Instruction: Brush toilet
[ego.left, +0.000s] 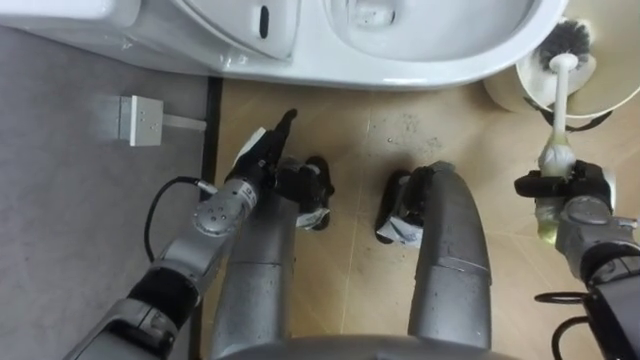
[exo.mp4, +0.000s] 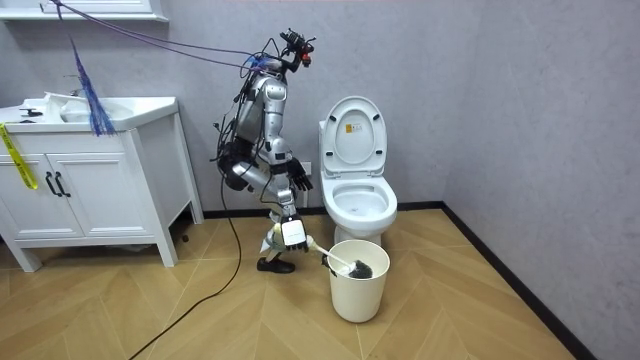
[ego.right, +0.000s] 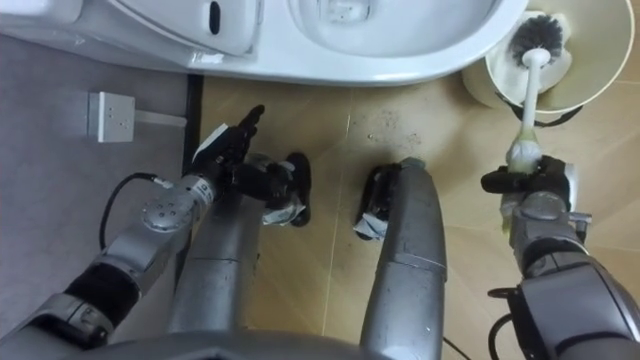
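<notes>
Furthest left, a small white square box (ego.left: 140, 118) sat on the grey wall, clear of the work. Our left hand (ego.left: 255, 160) hung idle above the left knee with its fingers straight and holding nothing, just below the white ceramic toilet bowl (ego.left: 450, 70). We judged it could knock the bowl's base if we leaned in.

On the right, our right hand (ego.left: 570, 195) was curled round the low end of the white-handled toilet brush with dark bristles (ego.left: 560, 100). The brush head rested inside the round cream plastic bucket (ego.left: 610, 90) on the wooden floor, beside the bowl.

That grip so far from the head worried us. On lifting, the bristles could catch the bucket's rim and tip it, or the handle could twist in our fingers. Carrying it across to the bowl could also drip onto the floor between them.
</notes>
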